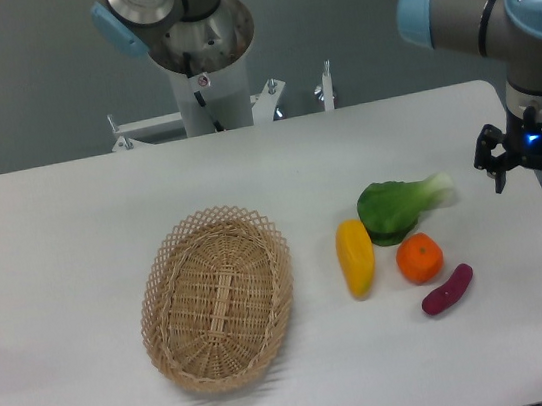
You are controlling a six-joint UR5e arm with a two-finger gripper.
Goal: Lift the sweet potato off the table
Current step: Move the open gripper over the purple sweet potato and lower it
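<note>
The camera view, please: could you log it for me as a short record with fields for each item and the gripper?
target: small dark reddish-purple sweet potato, lying on the white table, right front
nearest neighbour: round orange fruit, just left of it; contact unclear
other produce: long yellow vegetable; green leafy vegetable
container: oval woven wicker basket, nothing visible inside
gripper: black two-finger gripper, at the table's right edge, above the produce, holding nothing; fingers' spread unclear
</note>
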